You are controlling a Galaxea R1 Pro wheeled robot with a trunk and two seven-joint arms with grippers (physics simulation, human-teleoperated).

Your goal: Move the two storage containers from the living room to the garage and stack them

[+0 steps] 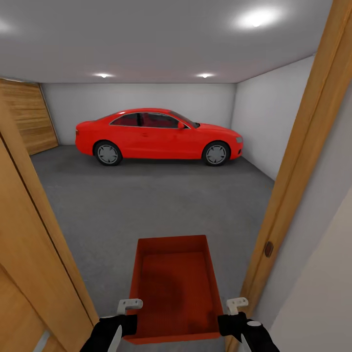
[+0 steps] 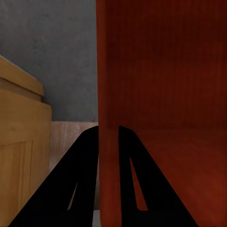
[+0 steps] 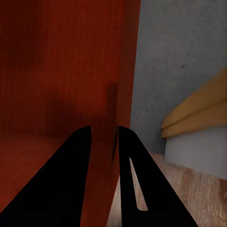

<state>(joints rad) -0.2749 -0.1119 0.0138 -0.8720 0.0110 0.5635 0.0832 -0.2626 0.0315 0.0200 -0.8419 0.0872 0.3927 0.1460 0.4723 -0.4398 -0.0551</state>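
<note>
I'm carrying the storage container point(image 1: 178, 288), bottom centre, left gripper point(image 2: 109, 130) and right gripper point(image 3: 104, 130) each pinching a thin side wall; probably light, stiff, slippery.

No legible text or labels.

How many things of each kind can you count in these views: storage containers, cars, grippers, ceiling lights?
Storage container: 1
Car: 1
Grippers: 2, left gripper and right gripper
Ceiling lights: 3
Total: 7
</note>
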